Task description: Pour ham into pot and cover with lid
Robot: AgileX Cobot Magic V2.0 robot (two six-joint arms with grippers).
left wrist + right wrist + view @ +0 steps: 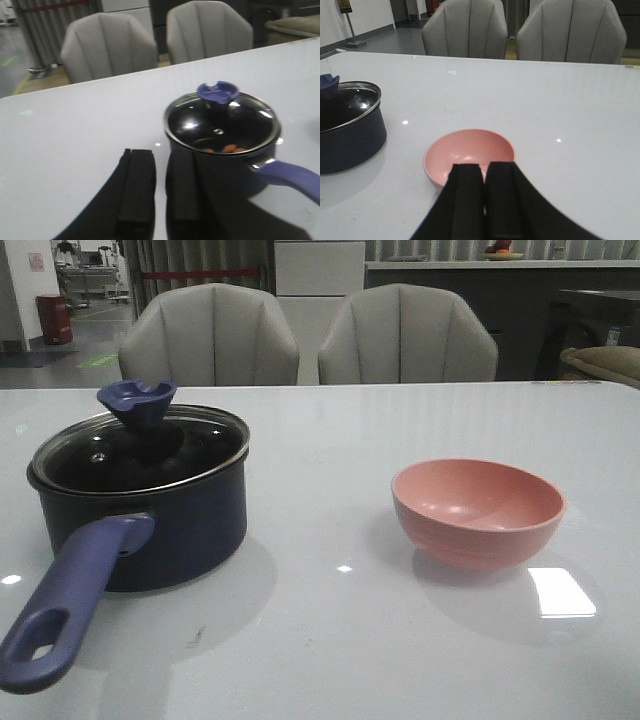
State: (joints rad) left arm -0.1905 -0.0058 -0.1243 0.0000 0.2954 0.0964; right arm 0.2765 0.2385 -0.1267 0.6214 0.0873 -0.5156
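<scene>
The dark navy pot [150, 520] is sitting upright on the left side of the table, its long purple-blue handle [70, 610] reaching toward the near edge, the hole at its end showing. The clear glass lid [140, 452] is resting flat on the rim, steel edge all round, dark blue cup-shaped knob [137, 403] pointing up. Through the glass, a few orange-pink ham pieces [227, 148] are lying inside.

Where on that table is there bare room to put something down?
Bare room lies between the pot and the pink bowl, and behind both toward the chairs. The near left is crowded by the pot's handle.
</scene>
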